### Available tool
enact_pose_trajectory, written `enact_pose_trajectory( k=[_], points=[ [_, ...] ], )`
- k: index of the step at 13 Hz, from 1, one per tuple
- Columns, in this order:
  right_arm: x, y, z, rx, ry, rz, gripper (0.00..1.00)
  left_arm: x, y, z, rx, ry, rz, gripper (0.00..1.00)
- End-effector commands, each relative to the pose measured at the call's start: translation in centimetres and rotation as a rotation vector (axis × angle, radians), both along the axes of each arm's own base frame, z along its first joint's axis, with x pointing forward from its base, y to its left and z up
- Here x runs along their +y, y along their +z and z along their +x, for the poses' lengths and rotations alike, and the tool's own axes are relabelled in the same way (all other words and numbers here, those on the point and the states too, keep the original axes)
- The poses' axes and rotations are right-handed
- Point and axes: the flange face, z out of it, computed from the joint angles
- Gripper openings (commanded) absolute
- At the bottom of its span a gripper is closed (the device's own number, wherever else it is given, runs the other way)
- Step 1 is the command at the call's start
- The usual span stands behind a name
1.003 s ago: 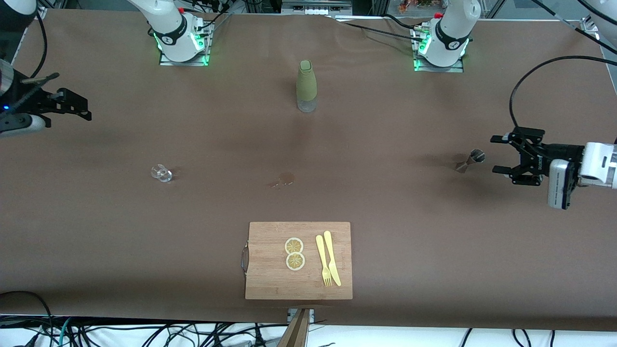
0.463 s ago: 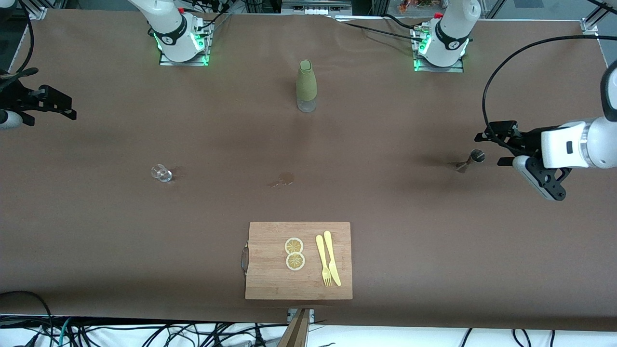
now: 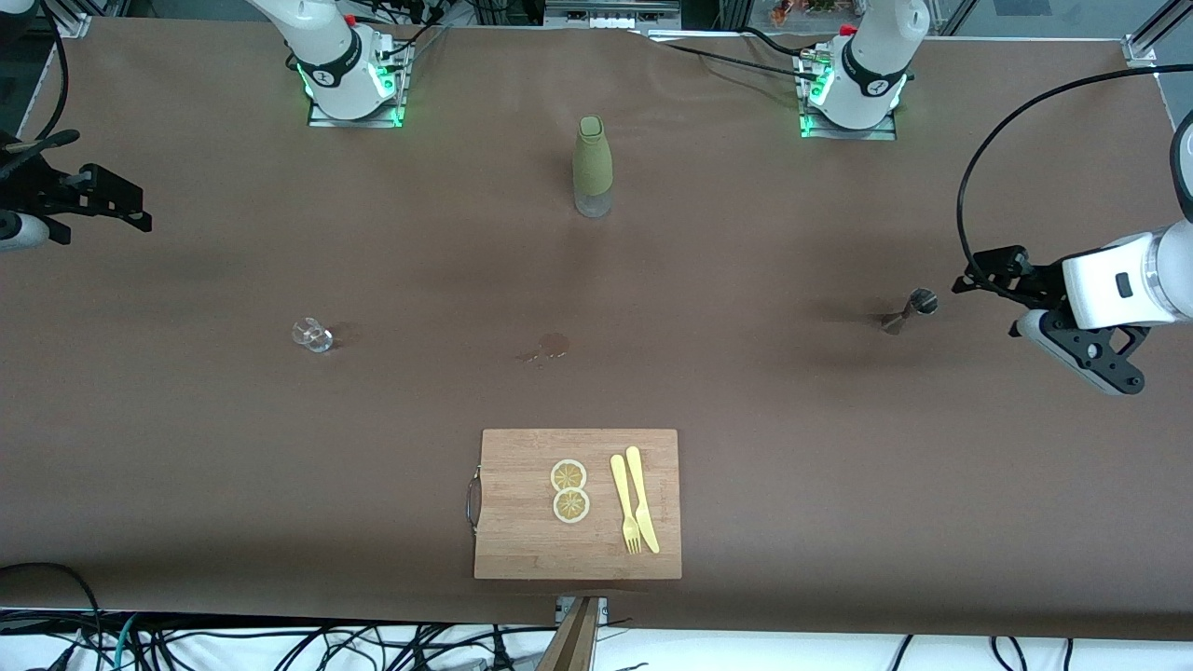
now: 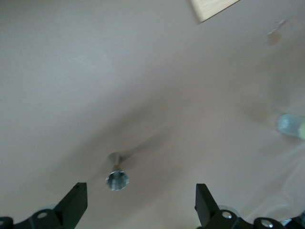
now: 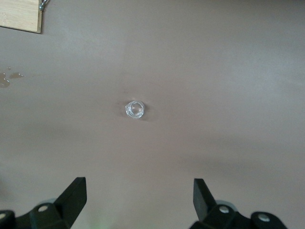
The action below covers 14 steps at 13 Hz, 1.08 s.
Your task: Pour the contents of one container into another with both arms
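Observation:
A small steel jigger stands upright on the brown table toward the left arm's end. My left gripper hovers open high above the table, nothing between its fingers; in the left wrist view the jigger shows its round mouth well below my left gripper. A small clear glass stands toward the right arm's end. My right gripper hangs open over the table's edge, well away from that glass. In the right wrist view the glass sits some way off from my right gripper.
A green-sleeved bottle stands mid-table between the arm bases. A wet spill marks the middle. Nearest the front camera, a wooden cutting board carries two lemon slices, a yellow fork and a knife.
The left arm has turned its wrist over and drawn back slightly from the jigger toward the table's end. The right gripper has pulled a little outward toward its table edge.

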Motion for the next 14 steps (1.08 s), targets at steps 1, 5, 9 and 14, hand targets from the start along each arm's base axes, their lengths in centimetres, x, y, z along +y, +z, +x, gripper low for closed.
enact_pose_trajectory(
  k=[1,5,9,14],
  points=[
    [0.1,0.6,0.0,-0.003,0.013,-0.002,0.99,-0.2,2.2,-0.5,-0.015,0.158,0.076,1.0],
    [0.1,0.6,0.0,0.0,0.013,-0.003,0.99,-1.4,4.4,-1.4,0.005,0.469,0.128,1.0],
    [0.1,0.6,-0.1,0.0,0.012,-0.004,0.99,-2.0,6.1,-2.6,-0.004,0.499,0.159,1.0],
    [0.0,0.6,0.0,-0.001,0.014,-0.008,0.99,-4.4,6.4,-3.6,-0.002,0.432,0.202,1.0]
  ],
)
